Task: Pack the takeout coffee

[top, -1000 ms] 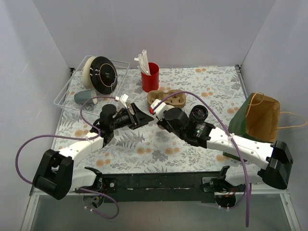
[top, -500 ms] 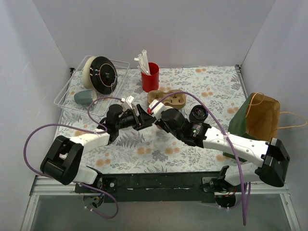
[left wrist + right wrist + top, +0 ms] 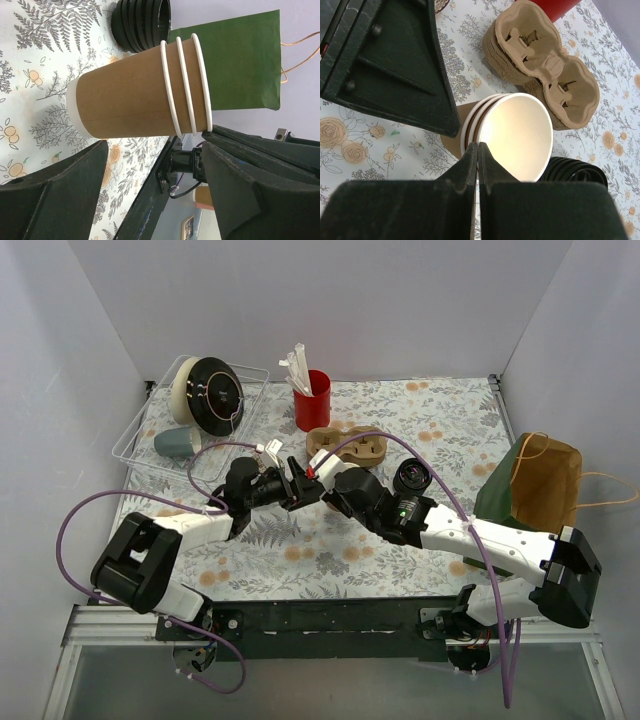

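Black pincers tip to tip at frame centre from above: left pincer [image 3: 296, 488], right pincer [image 3: 323, 482], over the floral surface [image 3: 450, 430]. Left wrist: kraft cup stack [image 3: 125, 97] mid-frame, sideways in the picture, three white rims, beyond spread, released fingers [image 3: 65, 195]. Right wrist: clenched on the top cup's rim, lower centre, white inside showing.

On my tabletop: red cup [image 3: 312, 405] behind carrier [image 3: 347, 445]; mug [image 3: 175, 442] in tray [image 3: 133, 425], left; bag [image 3: 545, 485], right.
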Controlling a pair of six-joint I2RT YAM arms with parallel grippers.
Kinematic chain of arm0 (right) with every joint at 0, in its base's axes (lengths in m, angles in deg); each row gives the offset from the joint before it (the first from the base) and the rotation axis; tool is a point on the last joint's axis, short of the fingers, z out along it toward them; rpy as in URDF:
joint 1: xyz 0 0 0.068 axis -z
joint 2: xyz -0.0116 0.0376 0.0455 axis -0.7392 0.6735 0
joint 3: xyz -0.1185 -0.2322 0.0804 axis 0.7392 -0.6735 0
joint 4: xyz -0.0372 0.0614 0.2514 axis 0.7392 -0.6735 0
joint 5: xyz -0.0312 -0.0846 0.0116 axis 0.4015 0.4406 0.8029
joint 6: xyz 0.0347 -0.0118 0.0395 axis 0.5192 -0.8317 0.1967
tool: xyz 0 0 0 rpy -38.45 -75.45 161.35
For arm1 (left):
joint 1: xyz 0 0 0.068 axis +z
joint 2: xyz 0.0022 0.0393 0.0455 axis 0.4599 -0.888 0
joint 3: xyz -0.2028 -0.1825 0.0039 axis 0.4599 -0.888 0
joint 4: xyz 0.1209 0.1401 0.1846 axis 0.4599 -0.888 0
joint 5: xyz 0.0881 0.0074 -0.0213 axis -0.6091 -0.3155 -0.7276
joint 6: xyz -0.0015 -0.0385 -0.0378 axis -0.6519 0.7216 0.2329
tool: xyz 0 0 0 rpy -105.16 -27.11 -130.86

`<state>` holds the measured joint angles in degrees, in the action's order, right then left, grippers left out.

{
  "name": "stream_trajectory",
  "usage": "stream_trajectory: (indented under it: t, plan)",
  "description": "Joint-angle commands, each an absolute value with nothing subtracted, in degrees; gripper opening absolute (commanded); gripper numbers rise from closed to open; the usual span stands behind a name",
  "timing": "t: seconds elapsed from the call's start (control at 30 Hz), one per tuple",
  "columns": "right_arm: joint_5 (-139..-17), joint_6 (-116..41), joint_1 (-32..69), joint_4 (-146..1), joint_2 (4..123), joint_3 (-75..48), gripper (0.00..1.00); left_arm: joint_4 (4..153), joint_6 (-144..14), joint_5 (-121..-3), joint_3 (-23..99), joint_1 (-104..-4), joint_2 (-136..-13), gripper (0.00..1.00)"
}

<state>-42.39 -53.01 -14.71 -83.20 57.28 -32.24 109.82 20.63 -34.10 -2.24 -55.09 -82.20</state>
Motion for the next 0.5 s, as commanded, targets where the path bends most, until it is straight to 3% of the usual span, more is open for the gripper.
stream_trajectory:
  t: [0.0, 0.47]
  plan:
    - [-41.90, -51.84, -15.09, -80.06, 57.07, -32.21, 0.01, 111.33, 20.57, -34.56, -0.04, -55.77, -82.47, 0.75]
    - [-41.81, -51.75, -15.45, -80.41, 57.16, -32.12, 0.01, 112.55, 20.74, -35.35, 1.11, -56.30, -85.20, 0.73]
